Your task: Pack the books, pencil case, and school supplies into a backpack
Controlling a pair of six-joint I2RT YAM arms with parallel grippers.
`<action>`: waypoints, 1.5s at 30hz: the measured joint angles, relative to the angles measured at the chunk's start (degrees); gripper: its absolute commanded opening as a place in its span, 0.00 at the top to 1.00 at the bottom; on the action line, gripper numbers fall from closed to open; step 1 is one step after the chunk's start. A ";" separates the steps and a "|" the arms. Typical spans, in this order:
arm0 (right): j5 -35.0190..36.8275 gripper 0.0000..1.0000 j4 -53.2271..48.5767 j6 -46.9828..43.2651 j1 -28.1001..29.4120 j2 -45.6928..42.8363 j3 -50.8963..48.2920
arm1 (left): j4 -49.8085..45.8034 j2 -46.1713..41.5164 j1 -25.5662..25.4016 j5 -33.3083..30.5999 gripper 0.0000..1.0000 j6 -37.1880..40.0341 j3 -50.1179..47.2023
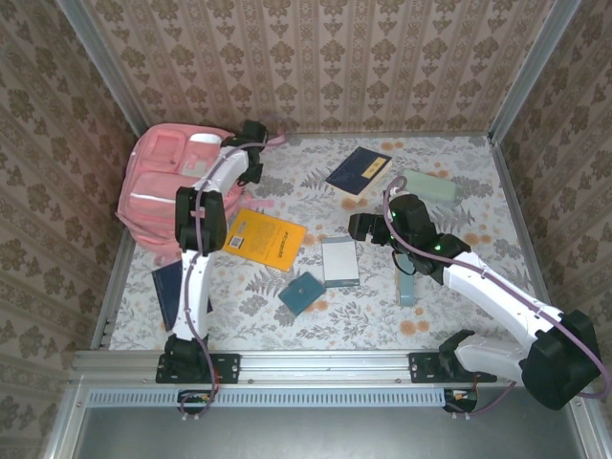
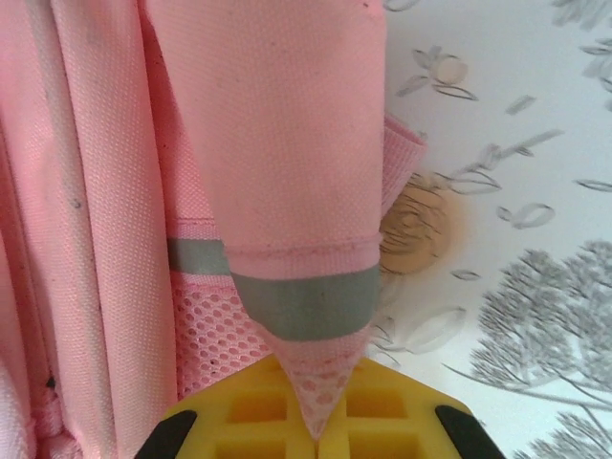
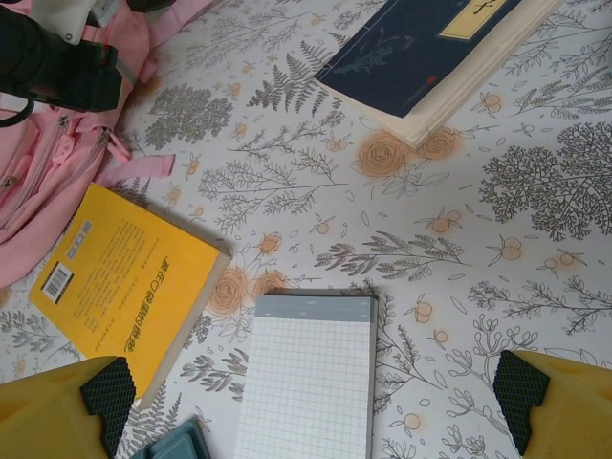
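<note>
L gripper [image 2: 316, 432] pinched tight on a pink fabric tip of the backpack [image 1: 158, 191], which sits at far-L of the table [image 1: 459, 316]; grey band just above the fingers. R gripper [image 3: 314, 400] spread wide over mid-table, above the thin grey-white book [image 3: 308, 378], w/ orange-yellow book [image 3: 124, 287] just L of it by the pack and navy book [image 3: 421, 48] farther back. Pencil case [image 1: 427, 186] far R; slim teal box [image 1: 406, 285] under R arm, small teal pad [image 1: 301, 293] near grey-white book, dark blue book [image 1: 170, 292] beside L arm.

place: robot test booth (home-styled) | wallpapered walls [image 1: 335, 57] | aluminium frame rails [image 1: 316, 361] | floral tabletop [image 1: 478, 210]
</note>
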 measured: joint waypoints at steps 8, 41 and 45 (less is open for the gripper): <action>0.31 0.00 0.04 1.33 0.55 -0.35 -0.04 | 2.58 -10.60 -5.88 2.99 1.00 2.56 -8.07; -1.95 0.24 0.09 4.48 1.90 4.46 -3.87 | 19.04 -41.33 -25.86 14.45 0.50 -7.80 -45.33; -3.98 0.26 0.90 4.39 3.96 9.11 -0.70 | 22.82 -51.56 -26.10 14.47 0.52 -13.81 -56.43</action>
